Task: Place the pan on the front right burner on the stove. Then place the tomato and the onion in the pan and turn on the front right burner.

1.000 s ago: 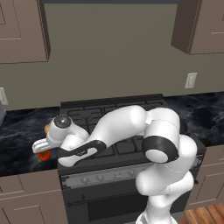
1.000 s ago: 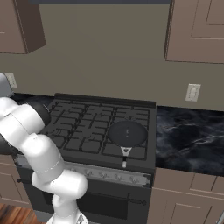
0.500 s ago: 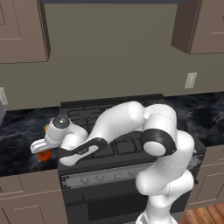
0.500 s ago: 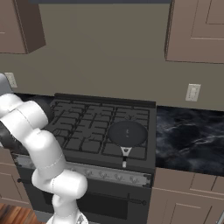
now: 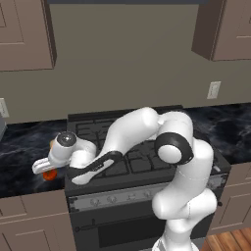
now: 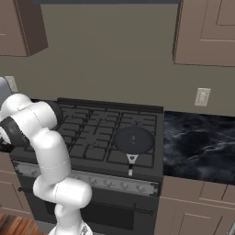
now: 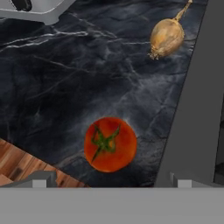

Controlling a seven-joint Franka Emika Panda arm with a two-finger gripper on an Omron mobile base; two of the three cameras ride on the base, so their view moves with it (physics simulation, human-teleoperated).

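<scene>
I have the claw (image 7: 109,183) released, jaws spread wide, hovering over the tomato (image 7: 110,144), which lies on the dark marble desk (image 7: 65,87) between the two fingertips (image 7: 41,180) (not touching either). The onion (image 7: 166,37) lies farther along the desk, well apart from the tomato, near the stove (image 7: 192,105) edge. The pan (image 6: 133,140) sits on the front right burner (image 6: 144,158), handle toward the knobs.

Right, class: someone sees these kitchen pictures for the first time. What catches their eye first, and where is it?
Probably the big white arm bent low to the left across the stove. In the hand view a red tomato lies on the dark marble counter below the open gripper, the onion farther off. The pan sits on the front right burner.
</scene>
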